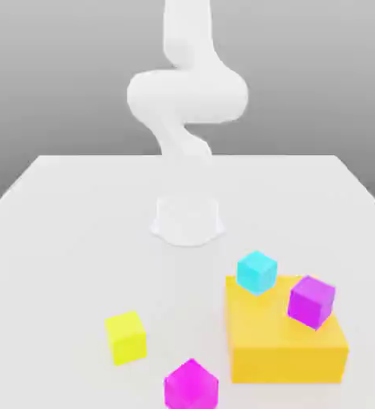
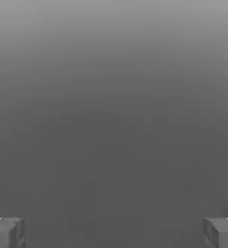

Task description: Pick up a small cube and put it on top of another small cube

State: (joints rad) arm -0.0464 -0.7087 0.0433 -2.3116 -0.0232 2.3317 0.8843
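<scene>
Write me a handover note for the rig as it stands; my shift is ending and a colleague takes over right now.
Gripper: open, nothing between its fingers.
Magenta cube: on the table, near edge of the exterior view.
Yellow cube: on the table, to the magenta one's left in that view.
Cyan cube and purple cube: at the orange block.
Done: no cube is stacked on another.
Left: pick, carry, stack, release.

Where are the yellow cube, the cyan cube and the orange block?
Yellow cube (image 1: 126, 338), exterior view: its front face.
Cyan cube (image 1: 256, 274), exterior view: around its middle.
Orange block (image 1: 286, 364), exterior view: its front side.
</scene>
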